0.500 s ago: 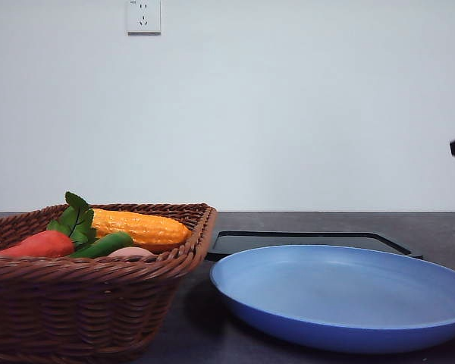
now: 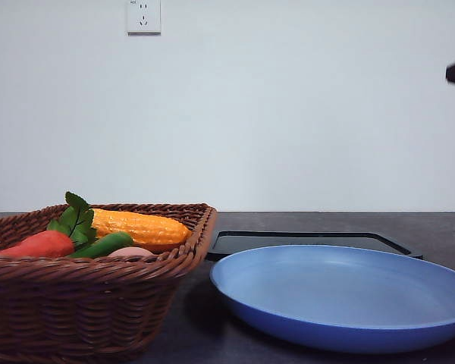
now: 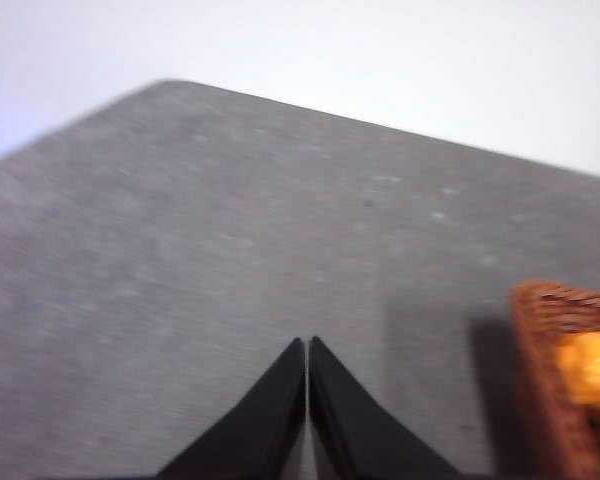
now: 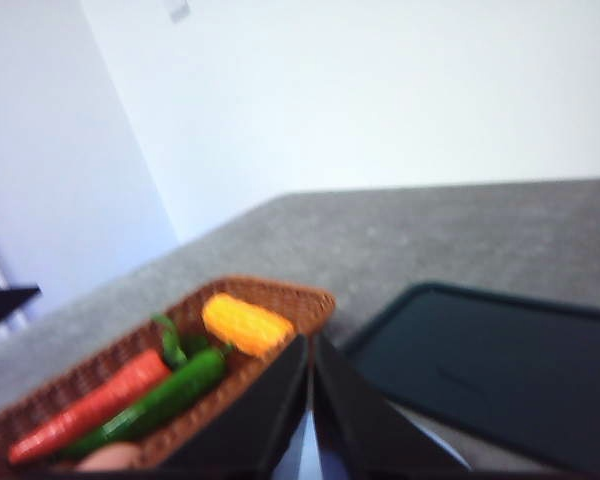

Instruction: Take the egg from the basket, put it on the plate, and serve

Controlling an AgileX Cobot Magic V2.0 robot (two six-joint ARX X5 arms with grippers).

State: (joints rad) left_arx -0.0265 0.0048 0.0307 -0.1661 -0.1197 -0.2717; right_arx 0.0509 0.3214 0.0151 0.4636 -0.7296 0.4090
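- Egg [image 2: 130, 251]: small, smooth, pinkish-tan; just its top shows above the rim, inside the basket [image 2: 83, 303], front side, beside the green pepper [image 2: 102, 245].
- Basket: brown wicker with braided rim; also holds a carrot [image 2: 38, 244] with green leaves, and a corn cob [image 2: 140, 226] toward the back.
- Plate [image 2: 341, 296]: light blue, shallow, bare; just right of the basket. Black tray [image 2: 311, 242] sits behind it on the grey tabletop [image 2: 440, 227].
- Left tool [image 3: 307, 345]: tips pressed together, holding nothing, over bare tabletop left of the basket.
- Right tool [image 4: 310, 345]: tips closed, nothing held, raised, looking down at the basket.
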